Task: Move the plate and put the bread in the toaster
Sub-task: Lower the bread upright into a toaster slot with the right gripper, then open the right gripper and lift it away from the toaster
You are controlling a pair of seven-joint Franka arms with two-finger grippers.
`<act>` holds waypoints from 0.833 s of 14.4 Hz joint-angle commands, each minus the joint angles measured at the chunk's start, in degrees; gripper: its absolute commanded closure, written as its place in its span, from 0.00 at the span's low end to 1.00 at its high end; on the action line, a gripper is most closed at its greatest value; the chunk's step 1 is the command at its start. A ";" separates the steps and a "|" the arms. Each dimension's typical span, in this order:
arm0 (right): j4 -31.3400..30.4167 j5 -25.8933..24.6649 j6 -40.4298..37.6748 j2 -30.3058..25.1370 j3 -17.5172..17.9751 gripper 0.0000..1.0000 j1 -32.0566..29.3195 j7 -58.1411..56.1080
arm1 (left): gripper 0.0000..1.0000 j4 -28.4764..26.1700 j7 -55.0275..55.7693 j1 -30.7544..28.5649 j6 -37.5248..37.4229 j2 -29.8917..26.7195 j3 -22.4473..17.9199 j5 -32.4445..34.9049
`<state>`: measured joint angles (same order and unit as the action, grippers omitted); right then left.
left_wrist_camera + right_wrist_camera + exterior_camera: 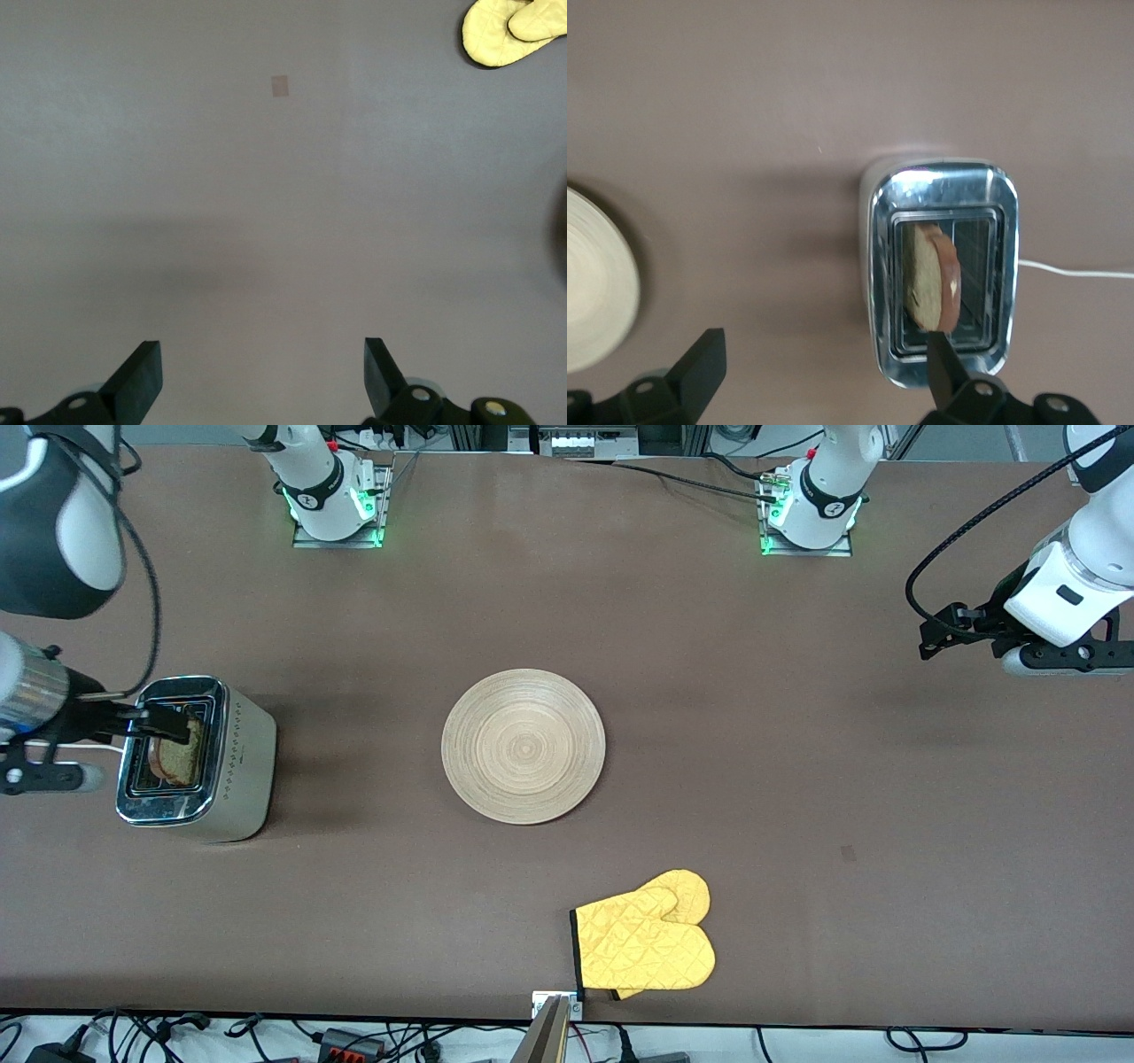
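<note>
The toaster [244, 766] stands at the right arm's end of the table, chrome top up. The bread [182, 753] stands tilted in one of its slots, its upper part sticking out. My right gripper [164, 724] hovers over the toaster top, open and holding nothing. In the right wrist view one fingertip [943, 359] lies close to the bread [930, 279] over the toaster [943, 186]. The wooden plate [523, 746] lies flat at the table's middle, bare. My left gripper [939, 631] waits open and empty above bare table at the left arm's end, as the left wrist view [261, 376] shows.
A yellow oven mitt [647, 943] lies near the table's front edge, nearer to the camera than the plate; it also shows in the left wrist view [509, 31]. The toaster's white cord [1072, 270] trails away from it. The plate's edge [594, 283] shows in the right wrist view.
</note>
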<state>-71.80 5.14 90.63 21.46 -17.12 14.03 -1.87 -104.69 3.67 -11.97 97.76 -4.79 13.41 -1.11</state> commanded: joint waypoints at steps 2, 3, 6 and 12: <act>-3.17 2.60 2.61 -4.67 10.22 0.00 -11.88 0.64 | 0.00 0.63 0.11 -0.07 -1.00 -0.13 -0.23 -1.00; -3.26 1.73 2.97 -4.94 12.52 0.00 -14.27 0.64 | 0.00 0.63 0.20 -0.07 -1.00 -0.13 -0.23 -1.00; -3.00 -1.97 3.06 -5.38 14.13 0.00 -15.79 0.64 | 0.00 0.63 0.11 -0.07 -1.00 -0.05 -0.23 -1.00; -3.43 -2.15 2.45 -5.64 15.89 0.00 -17.90 0.12 | 0.00 0.63 0.11 -0.07 -1.00 -0.05 -0.23 -1.00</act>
<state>-73.15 3.93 93.00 17.51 -2.92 -2.66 -1.87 -104.69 3.67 -11.98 97.72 -4.78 13.40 -1.11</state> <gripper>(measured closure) 0.000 0.000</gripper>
